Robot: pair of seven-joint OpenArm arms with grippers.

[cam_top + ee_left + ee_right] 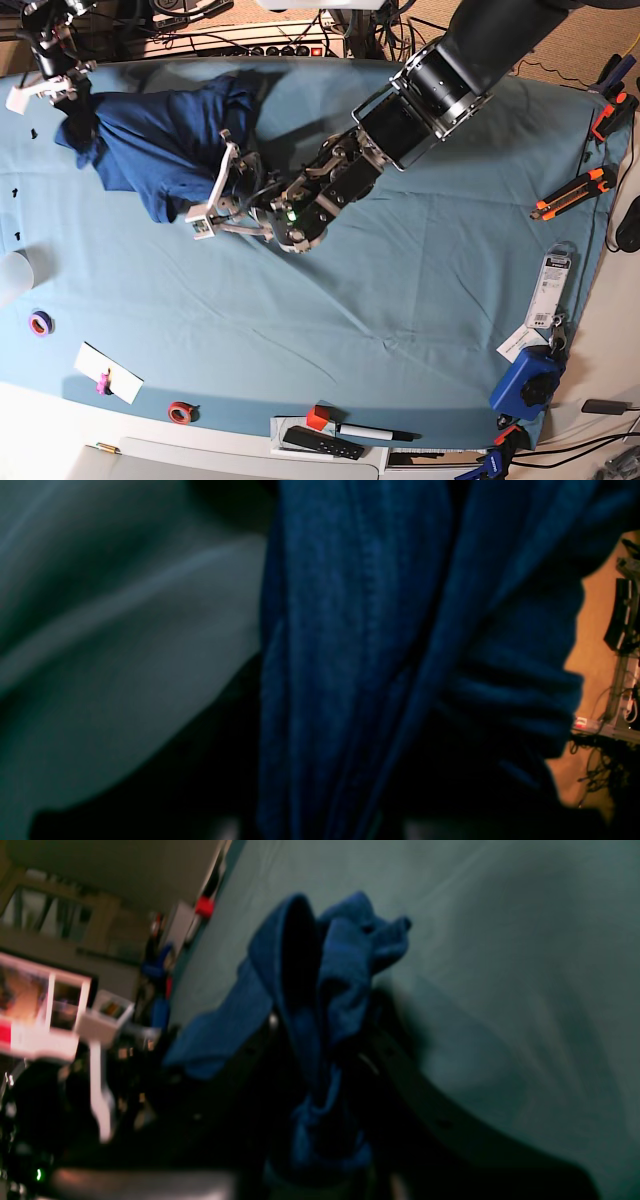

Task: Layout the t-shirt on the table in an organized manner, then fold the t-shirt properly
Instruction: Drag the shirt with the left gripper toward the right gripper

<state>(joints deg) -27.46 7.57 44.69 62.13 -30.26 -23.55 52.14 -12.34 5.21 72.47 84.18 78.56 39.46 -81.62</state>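
The dark navy t-shirt (150,140) lies bunched and wrinkled at the far left of the teal-covered table (400,290). My left gripper (213,198) sits at the shirt's near right edge, shut on a fold. In the left wrist view the t-shirt (360,645) hangs in long folds right in front of the lens. My right gripper (68,92) is at the shirt's far left corner. In the right wrist view the t-shirt (325,980) is pinched in a bundle between the dark fingers (415,1095) of the right gripper (320,1125), above the table (525,965).
An orange cutter (565,194), a packaged item (551,280) and a blue clamp (526,385) lie near the right edge. Along the front are a purple tape roll (40,322), a red tape roll (181,411), a white card (108,372), a red cube (318,417), a marker (375,432) and a black remote (320,442).
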